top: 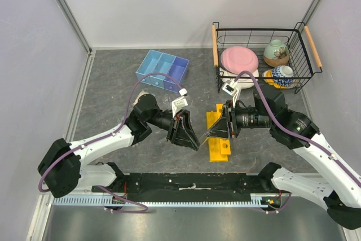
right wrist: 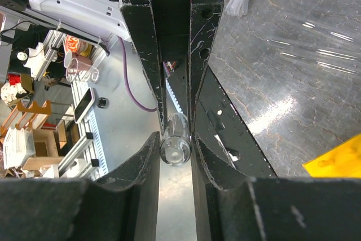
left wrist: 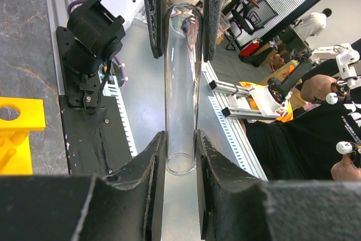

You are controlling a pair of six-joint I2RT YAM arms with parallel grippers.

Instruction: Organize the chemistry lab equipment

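Nearest the lens: left gripper (left wrist: 180, 139), narrow, pinching the open end of one tube (left wrist: 181, 83). Opposite, right gripper (right wrist: 176, 139), equally narrow, pinching the rounded end. Hangs in the air between both arms, off the table (top: 113, 94), over or just beside the rack (top: 218, 134); cannot tell which.

Looks thin, light, stiff, slick and brittle, being clear glass. Calls for a gentle pinch across the barrel near one end, and probably risks snapping under any twist or bend while gripped at both ends.

Counts:
- one tube held
- one yellow rack
- one blue tray (top: 163, 70) of three compartments, well apart at the back
- loose tubes (right wrist: 316, 43) lying on the table in the right wrist view, too faint to number
- one basket (top: 259, 55), holding one pink plate (top: 239, 59) and two bowls (top: 276, 52)
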